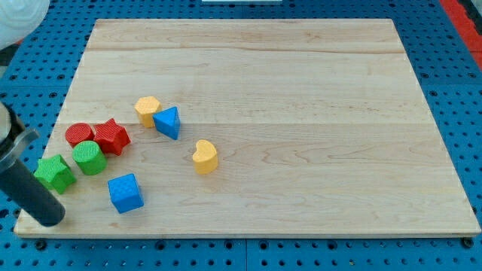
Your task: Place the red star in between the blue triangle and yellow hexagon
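Claw there is none on this arm, so no grasp can be reported: it ends in a dark rod, and my tip (50, 218) rests near the table's (301, 90) corner at the view's lower left, touching no block as far as the angle lets me judge. From the tip, the green star (54, 172) lies at about 12 o'clock, close by, and the blue cube (125, 193) sits at roughly 2 o'clock.

From the green star, the green cylinder (89, 157) sits just beside it at 2 o'clock. Above that, the red cylinder (78, 135) and the red star (111, 136) stand side by side, apparently touching.

From the red star, the yellow hexagon (147, 110) lies at about 2 o'clock, with the blue triangle (168, 122) pressed against the hexagon's right side. A yellow heart (205, 156) stands alone at 4 o'clock from the triangle.
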`<state>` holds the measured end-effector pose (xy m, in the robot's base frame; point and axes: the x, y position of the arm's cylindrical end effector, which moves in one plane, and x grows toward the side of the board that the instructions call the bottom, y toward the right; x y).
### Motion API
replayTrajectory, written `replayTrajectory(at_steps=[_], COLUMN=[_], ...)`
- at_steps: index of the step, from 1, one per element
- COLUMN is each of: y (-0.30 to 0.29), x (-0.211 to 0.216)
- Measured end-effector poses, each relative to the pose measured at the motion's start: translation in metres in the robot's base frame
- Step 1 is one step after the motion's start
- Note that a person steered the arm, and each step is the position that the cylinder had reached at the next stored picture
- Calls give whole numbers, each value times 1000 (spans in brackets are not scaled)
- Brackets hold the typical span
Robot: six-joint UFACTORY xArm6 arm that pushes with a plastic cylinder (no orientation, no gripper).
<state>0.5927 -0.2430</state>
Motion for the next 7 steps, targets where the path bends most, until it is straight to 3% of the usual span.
replayTrajectory(at_steps=[4,7], y=[13,88], x=[-90,-156])
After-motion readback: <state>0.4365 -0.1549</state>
